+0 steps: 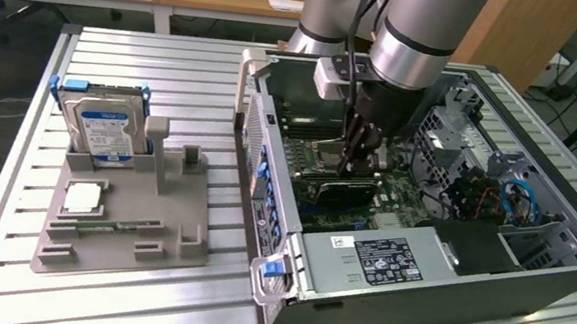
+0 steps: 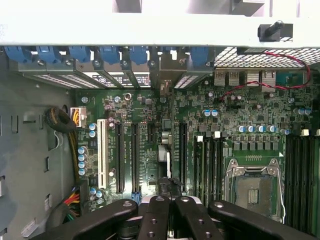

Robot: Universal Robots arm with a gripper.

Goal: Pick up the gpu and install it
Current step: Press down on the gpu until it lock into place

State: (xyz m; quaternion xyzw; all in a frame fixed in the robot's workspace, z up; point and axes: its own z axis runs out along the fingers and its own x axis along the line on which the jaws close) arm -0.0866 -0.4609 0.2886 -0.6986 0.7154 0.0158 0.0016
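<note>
We see the hand (image 1: 358,169) pinching what looks like the gpu (image 1: 339,187), mid-frame, inside the case (image 1: 437,303); PSU label (image 1: 388,259) unreadable.

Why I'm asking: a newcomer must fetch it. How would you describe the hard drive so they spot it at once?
On the slatted metal table, at the exterior view's left of the open black computer case, sits a grey plastic parts holder. The boxy silver hard drive with a blue-white label stands upright at its far end, the tallest part there.

The arm (image 1: 411,36) points straight down, claw (image 2: 167,200) fingers closed together.
</note>
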